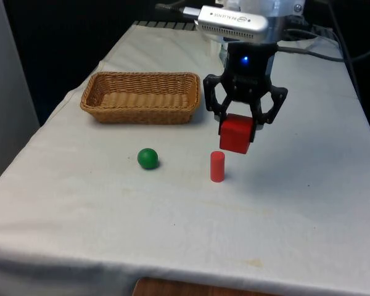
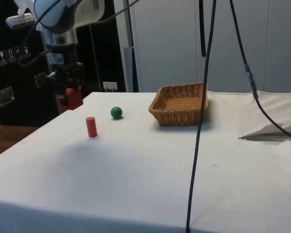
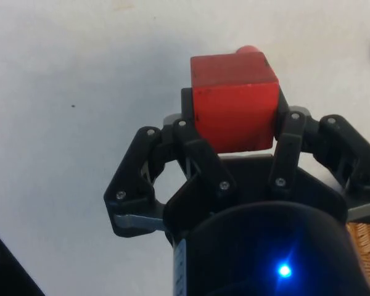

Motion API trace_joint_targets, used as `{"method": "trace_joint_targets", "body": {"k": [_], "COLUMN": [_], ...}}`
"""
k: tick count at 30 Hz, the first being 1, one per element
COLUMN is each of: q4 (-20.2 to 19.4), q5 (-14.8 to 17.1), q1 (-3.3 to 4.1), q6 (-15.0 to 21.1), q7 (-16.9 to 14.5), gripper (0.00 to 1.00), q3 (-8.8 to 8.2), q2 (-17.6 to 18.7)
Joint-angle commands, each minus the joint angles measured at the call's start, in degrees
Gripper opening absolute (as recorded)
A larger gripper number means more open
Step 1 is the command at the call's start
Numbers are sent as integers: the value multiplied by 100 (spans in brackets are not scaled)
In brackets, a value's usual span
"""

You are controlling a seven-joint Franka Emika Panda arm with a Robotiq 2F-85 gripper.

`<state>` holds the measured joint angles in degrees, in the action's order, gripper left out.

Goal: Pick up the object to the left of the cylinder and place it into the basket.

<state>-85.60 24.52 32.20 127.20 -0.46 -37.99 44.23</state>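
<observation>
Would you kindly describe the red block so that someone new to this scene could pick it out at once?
Start at the wicker basket on the white table, then look towards the front view's right to the black gripper hanging above the cloth. The red block is clamped between its fingers, off the table. Unlike the upright red cylinder and green ball below, it is square-edged and held aloft.

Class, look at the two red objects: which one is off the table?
The red cube, gripped in the end effector above the cloth. The red cylinder stands upright on the table.
</observation>
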Motion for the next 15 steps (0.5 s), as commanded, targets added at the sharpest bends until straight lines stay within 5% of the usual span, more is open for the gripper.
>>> {"method": "trace_joint_targets", "body": {"k": [1, 5, 6, 7, 13, 14, 15], "q4": [-292, -435, -195, -458, -607, -407, -630], "q5": [-11, -29, 0, -29, -23, 0, -23], "q1": [103, 143, 29, 149, 178, 86, 178], "q6": [206, 309, 138, 327, 430, 286, 441], "q7": [-40, -46, -34, -46, -34, -34, -34], "gripper": [3, 3, 3, 3, 3, 3, 3], "q3": [-40, -52, 0, -52, -52, -6, -52], "q2": [-166, -246, -109, -258, -338, -229, -350]}}
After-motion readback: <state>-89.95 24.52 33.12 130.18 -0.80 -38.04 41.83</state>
